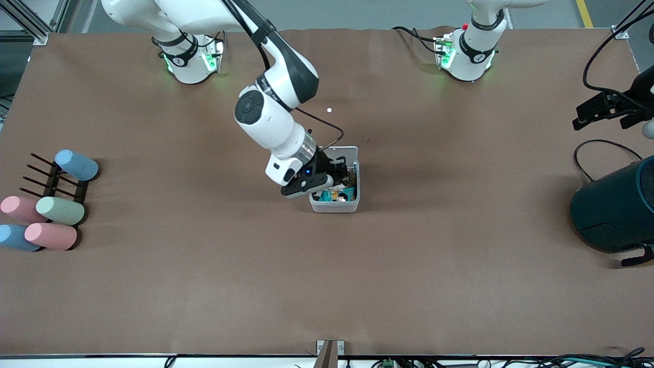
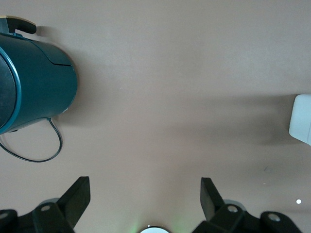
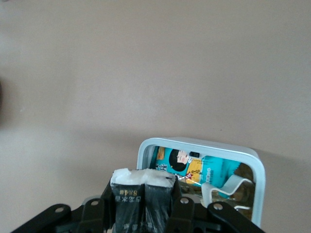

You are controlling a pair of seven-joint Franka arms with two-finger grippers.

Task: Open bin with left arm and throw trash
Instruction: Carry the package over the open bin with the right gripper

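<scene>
Right claw point(image 1: 327, 185): at the centre of the front frame, down over the open trash box, pinching the black printed packet point(image 3: 141, 196) with its white scrap edge between the pads; in the right wrist view the packet fills the lower middle of the frame.

Trash box: small white-grey box at the centre of the front frame, open at the top. Inside lies a teal printed wrapper point(image 3: 204, 170) and a pale curled strip.

Left claw point(image 2: 146, 201): at the right edge of the front frame, held high over the surface point(image 1: 460, 255) near the dark teal bin point(image 1: 613, 209), fingers spread wide with nothing between them. This arm waits.

Ring with tan core: cannot be made out in any view; it may be in the box under the right claw, but that is hidden.

Other things: pastel cylinders point(image 1: 61, 210) on a dark rack at the left edge of the front frame; a small white speck point(image 1: 329, 109) on the surface above the box.

Done so far: the packet has been gripped and lifted from the box.

Left to do: judging by the grip, the packet is not yet released; the left claw would need to open the bin, and the right claw to carry the packet there and let it drop in.
</scene>
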